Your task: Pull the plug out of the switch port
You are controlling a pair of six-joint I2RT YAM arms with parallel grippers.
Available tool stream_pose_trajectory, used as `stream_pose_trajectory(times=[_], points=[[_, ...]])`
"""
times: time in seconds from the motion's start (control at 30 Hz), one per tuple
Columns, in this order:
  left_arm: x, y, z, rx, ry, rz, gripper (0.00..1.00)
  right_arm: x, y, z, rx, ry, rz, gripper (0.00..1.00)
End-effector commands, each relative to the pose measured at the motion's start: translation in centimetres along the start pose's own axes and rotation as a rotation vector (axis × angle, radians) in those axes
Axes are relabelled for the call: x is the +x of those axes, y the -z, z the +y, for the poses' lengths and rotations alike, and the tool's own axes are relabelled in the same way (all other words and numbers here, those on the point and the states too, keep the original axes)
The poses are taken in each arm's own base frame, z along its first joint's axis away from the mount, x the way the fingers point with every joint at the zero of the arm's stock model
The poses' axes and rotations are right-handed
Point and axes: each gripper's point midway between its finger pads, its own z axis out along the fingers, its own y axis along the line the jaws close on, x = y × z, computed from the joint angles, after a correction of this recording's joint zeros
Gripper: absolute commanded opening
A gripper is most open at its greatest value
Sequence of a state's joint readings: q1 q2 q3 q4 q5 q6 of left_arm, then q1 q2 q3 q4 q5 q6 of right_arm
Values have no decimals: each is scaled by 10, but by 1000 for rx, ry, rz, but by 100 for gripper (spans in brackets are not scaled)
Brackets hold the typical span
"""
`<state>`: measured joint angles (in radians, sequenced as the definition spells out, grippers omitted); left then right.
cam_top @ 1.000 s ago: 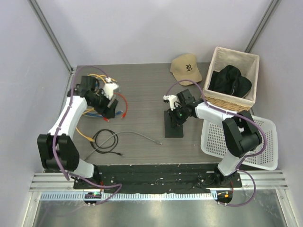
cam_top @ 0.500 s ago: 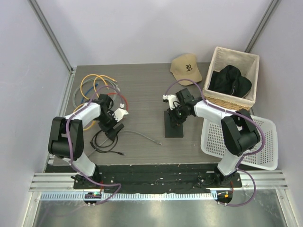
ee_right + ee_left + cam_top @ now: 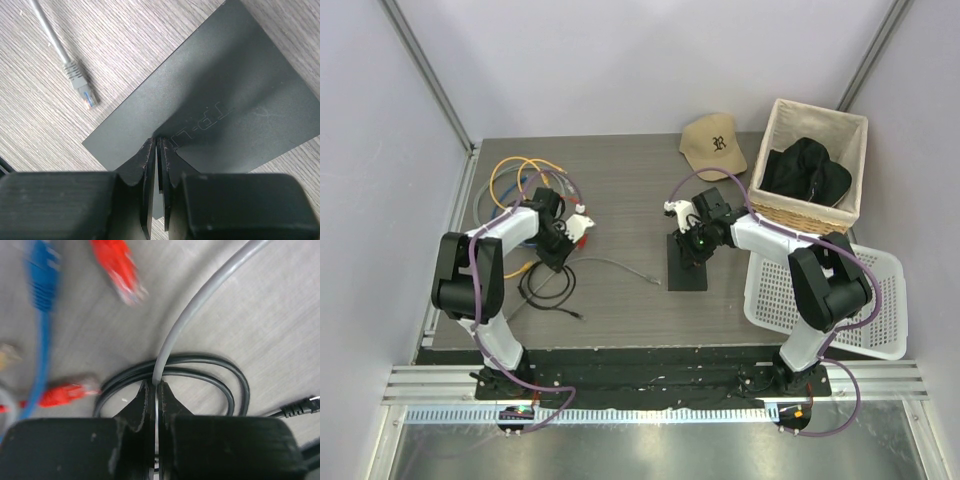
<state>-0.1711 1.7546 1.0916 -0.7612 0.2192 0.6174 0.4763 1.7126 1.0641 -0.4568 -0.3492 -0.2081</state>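
- left end effector clamped on grey cable
- right end effector closed, holding nothing, tips on switch
- plug unplugged, on tabletop beside switch

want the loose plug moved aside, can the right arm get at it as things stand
Probably yes: the plug lies bare on the table right beside the switch, where the right gripper rests, nothing between them. Its jaws are shut, so they would have to open first.
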Motion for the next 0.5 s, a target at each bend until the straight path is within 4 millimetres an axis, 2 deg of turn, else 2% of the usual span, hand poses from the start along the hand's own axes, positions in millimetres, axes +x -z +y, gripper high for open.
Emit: stream_pose_trajectory(times=[0.0, 0.03, 0.07, 0.1, 0.13, 0.2, 0.23, 0.27, 0.33, 0.37, 0.4, 0.47], points=[[-47, 24, 43, -147, -33, -140, 0, 30, -20, -20, 84, 23, 101, 15], [-54, 34, 49, -169, -39, -154, 0, 30, -20, -20, 85, 23, 101, 15], [-69, 55, 64, -233, -47, -192, 0, 31, -20, -20, 83, 23, 103, 15], [-76, 65, 73, -266, -49, -212, 0, 31, -21, -20, 81, 22, 104, 15], [-90, 84, 85, -315, -54, -257, 0, 31, -21, -20, 81, 23, 102, 15], [-97, 103, 105, -383, -39, -284, 0, 29, -22, -20, 80, 22, 100, 15], [-107, 117, 118, -432, -54, -305, 0, 28, -22, -20, 81, 24, 98, 15], [-104, 118, 130, -463, -44, -284, 0, 27, -22, -20, 79, 24, 99, 15], [-111, 132, 151, -540, -37, -294, 0, 25, -22, -21, 83, 25, 95, 15], [-111, 125, 158, -545, -34, -274, 24, 23, -22, -22, 82, 26, 92, 16], [-106, 127, 165, -575, -18, -239, 35, 22, -22, -22, 85, 30, 88, 16], [-111, 134, 162, -551, -3, -251, 50, 20, -20, -22, 89, 38, 81, 16]])
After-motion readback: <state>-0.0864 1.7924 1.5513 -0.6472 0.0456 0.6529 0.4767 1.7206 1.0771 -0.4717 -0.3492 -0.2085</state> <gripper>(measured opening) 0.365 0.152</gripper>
